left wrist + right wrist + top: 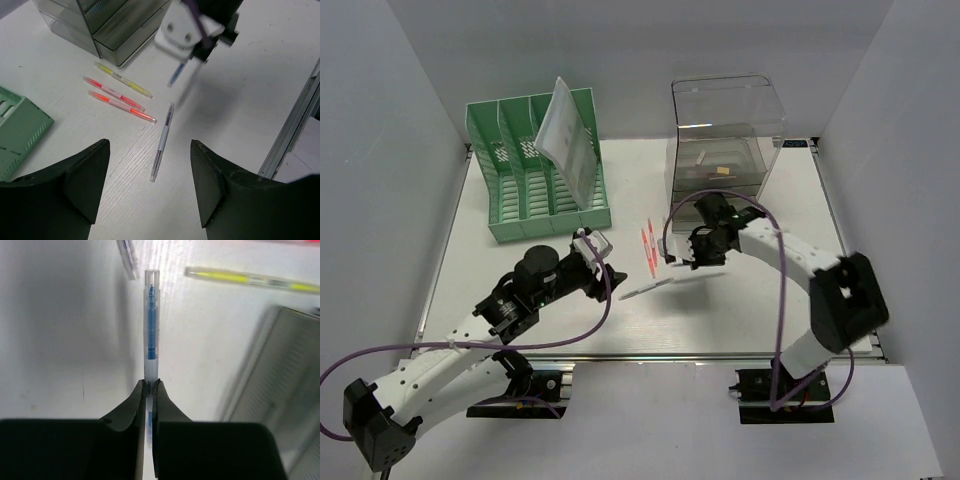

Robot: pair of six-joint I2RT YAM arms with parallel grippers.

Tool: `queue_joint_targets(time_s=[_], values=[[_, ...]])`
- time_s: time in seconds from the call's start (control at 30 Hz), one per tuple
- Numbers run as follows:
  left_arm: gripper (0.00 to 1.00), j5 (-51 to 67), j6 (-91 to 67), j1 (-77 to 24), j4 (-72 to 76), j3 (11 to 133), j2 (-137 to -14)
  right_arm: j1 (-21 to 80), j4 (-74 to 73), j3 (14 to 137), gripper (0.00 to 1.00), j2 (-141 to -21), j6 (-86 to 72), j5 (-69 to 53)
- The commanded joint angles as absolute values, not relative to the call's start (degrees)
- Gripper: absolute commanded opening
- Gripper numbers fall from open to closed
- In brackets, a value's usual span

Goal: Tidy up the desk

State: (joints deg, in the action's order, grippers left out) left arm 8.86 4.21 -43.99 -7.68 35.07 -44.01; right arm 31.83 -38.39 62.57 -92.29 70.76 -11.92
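right gripper [151, 385] jaws clamped on blue pen [152, 325], lifted over desk [720, 320]. pen long axis runs 9 o'clock from jaws. drawer box [725, 130] at 12 o'clock, right arm nearer. left gripper [149, 147] jaws apart, empty.

The worktop [740, 315] is a large, flat, matte white rectangle lying level, with a metal rail [650, 358] along its near edge.

Your 2 arms match: the left arm [430, 366] and right arm [800, 256] wear white link shells with black joint housings and black bases. You'll see a purple cable [782, 305] looping along each one. The left claw [150, 175] has broad matte-black fingers [82, 185]; the right claw [150, 384] has black fingers too, narrowing to thin tips.
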Motion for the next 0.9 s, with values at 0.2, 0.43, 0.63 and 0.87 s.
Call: queue_joint_targets(time_s=[0.2, 0.43, 0.63, 0.87], values=[[0.75, 13.7, 5.6, -44.1, -7.2, 35.0, -51.2, 30.2, -28.9, 61.2, 0.0, -72.8, 63.3, -4.0], [0.74, 14.1, 4.0, -44.1, -5.9, 34.7, -57.3, 27.2, -15.8, 59.9, 0.0, -77.7, 68.7, 5.4], [0.75, 13.3, 0.8, -44.6, -4.6, 35.2, -61.9, 23.5, -10.5, 62.5, 0.0, -86.4, 73.2, 4.4], [0.75, 11.5, 0.7, -45.8, -4.3, 36.0, -64.6, 21.4, -9.6, 66.4, 0.0, -93.9, 76.7, 3.4]])
